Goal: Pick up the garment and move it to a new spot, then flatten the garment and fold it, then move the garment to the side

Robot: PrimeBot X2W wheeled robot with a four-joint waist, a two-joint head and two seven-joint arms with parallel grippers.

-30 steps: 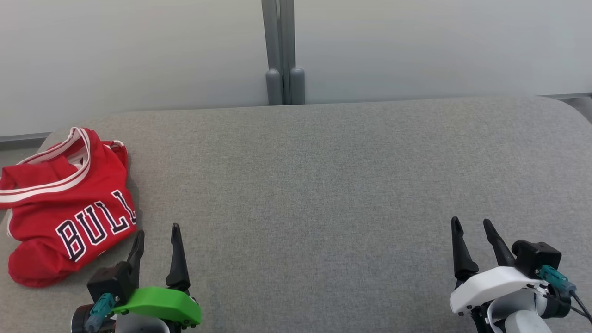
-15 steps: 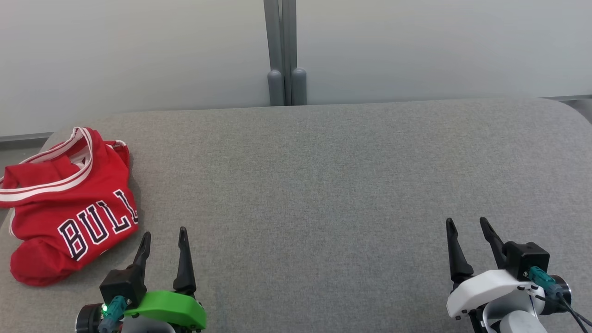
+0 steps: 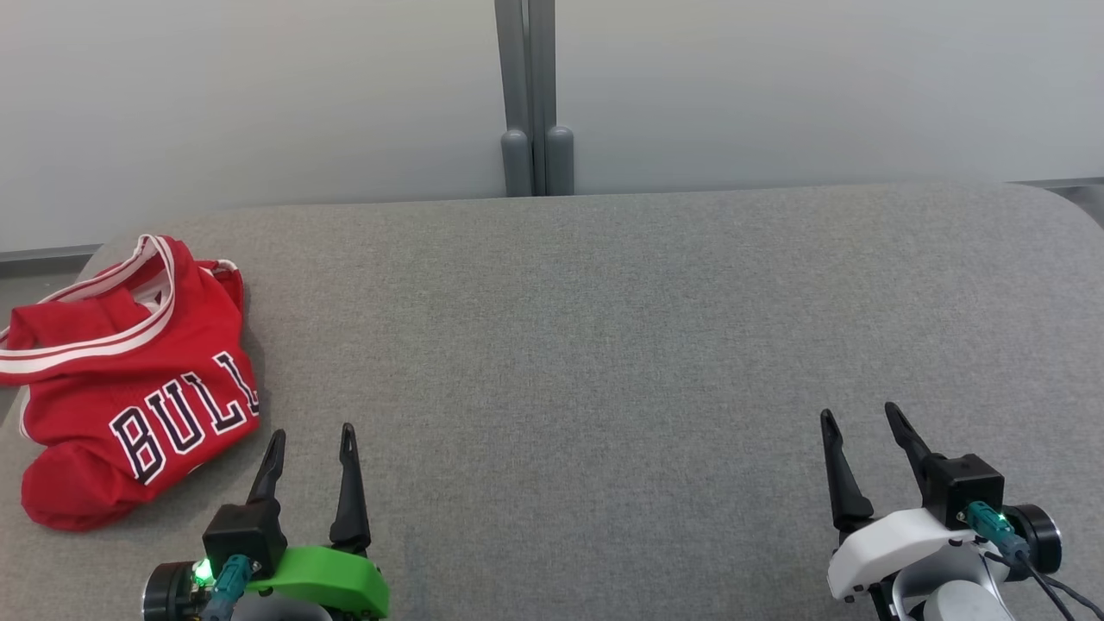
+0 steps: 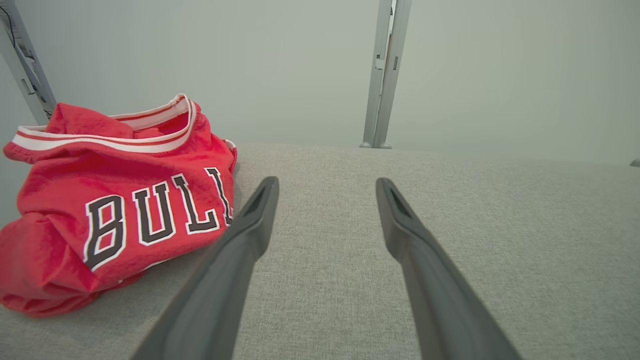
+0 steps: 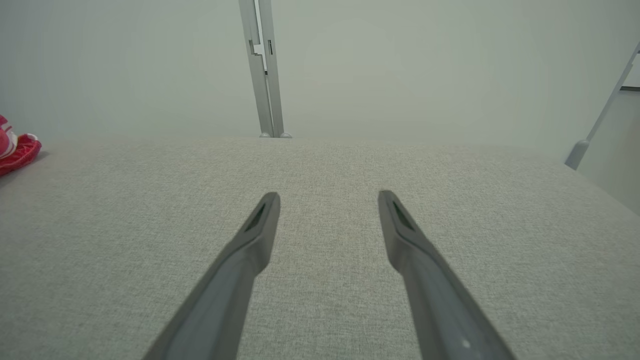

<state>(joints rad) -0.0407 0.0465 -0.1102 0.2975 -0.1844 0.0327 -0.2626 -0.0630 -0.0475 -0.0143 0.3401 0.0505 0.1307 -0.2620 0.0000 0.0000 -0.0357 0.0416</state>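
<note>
The garment [image 3: 129, 379] is a red jersey with white trim and dark "BULL" lettering, lying crumpled at the far left of the grey table [image 3: 604, 328]. In the left wrist view the garment [image 4: 115, 200] sits just left of my left finger. My left gripper [image 3: 312, 431] stands open near the front edge, just right of the jersey and not touching it. At the front right, my right gripper [image 3: 860, 412] is open over bare table with nothing between its fingers. The right wrist view catches a sliver of the garment [image 5: 15, 147] at its left edge.
A pale wall with a grey vertical post [image 3: 530, 95] runs behind the table. The table's rounded corners fall away at the back left and back right. A slanted grey leg [image 5: 595, 125] stands off the right side.
The left gripper has drifted slightly right and the right gripper slightly left and lower in view. The garment lies as before.
</note>
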